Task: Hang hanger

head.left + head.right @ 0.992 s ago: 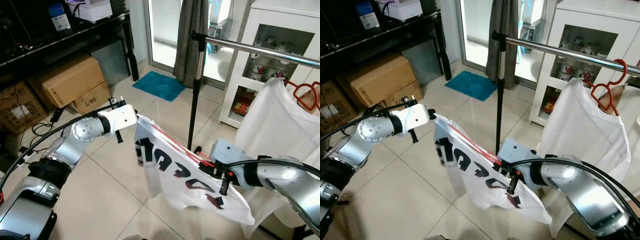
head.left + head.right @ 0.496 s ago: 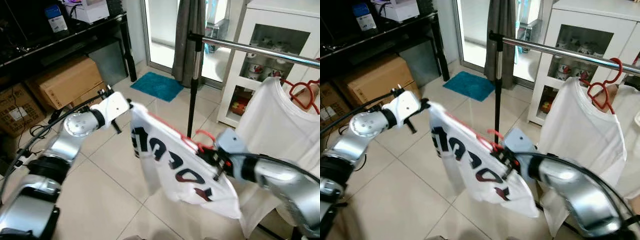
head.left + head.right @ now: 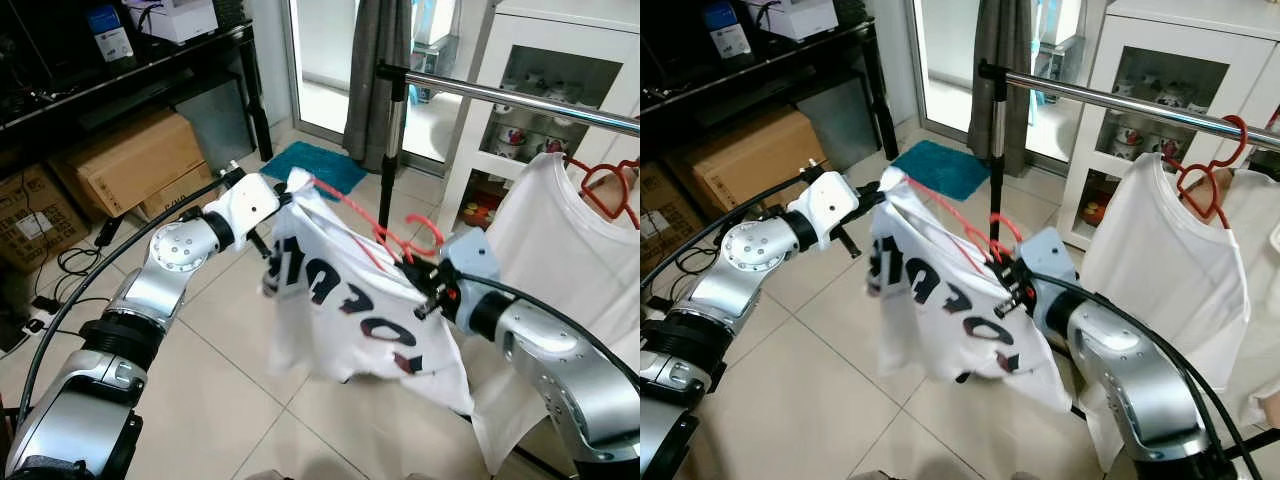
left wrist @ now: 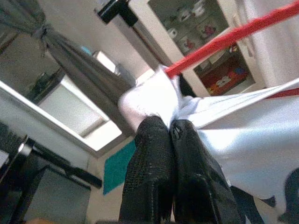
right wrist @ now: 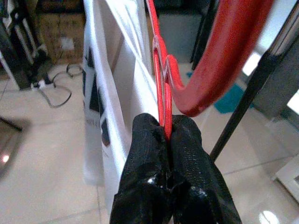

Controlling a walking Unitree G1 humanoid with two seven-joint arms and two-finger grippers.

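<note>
A chrome clothes rail point(image 3: 520, 97) on a black stand point(image 3: 393, 150) is seen crossing the upper right of the room, in front of a white glass-door cabinet point(image 3: 1160, 90), and a plain white T-shirt point(image 3: 1160, 250) is hung on it by a red hanger point(image 3: 1205, 180) at the far right. On the left, cardboard boxes point(image 3: 130, 165) are placed under a black shelf unit point(image 3: 120, 70), and a teal mat point(image 3: 318, 165) is laid on the tiled floor point(image 3: 220, 340) near a grey curtain point(image 3: 375, 60). Between the two arms a white T-shirt with dark lettering point(image 3: 345, 300) is held up on a second red hanger point(image 3: 385, 232), below the rail and not touching it (its hook points up beside the stand). The left gripper point(image 4: 169, 133) is pressed together on the shoulder cloth at the hanger's end. The right gripper point(image 5: 167, 135) is clamped on the red hanger wire just under the hook.
</note>
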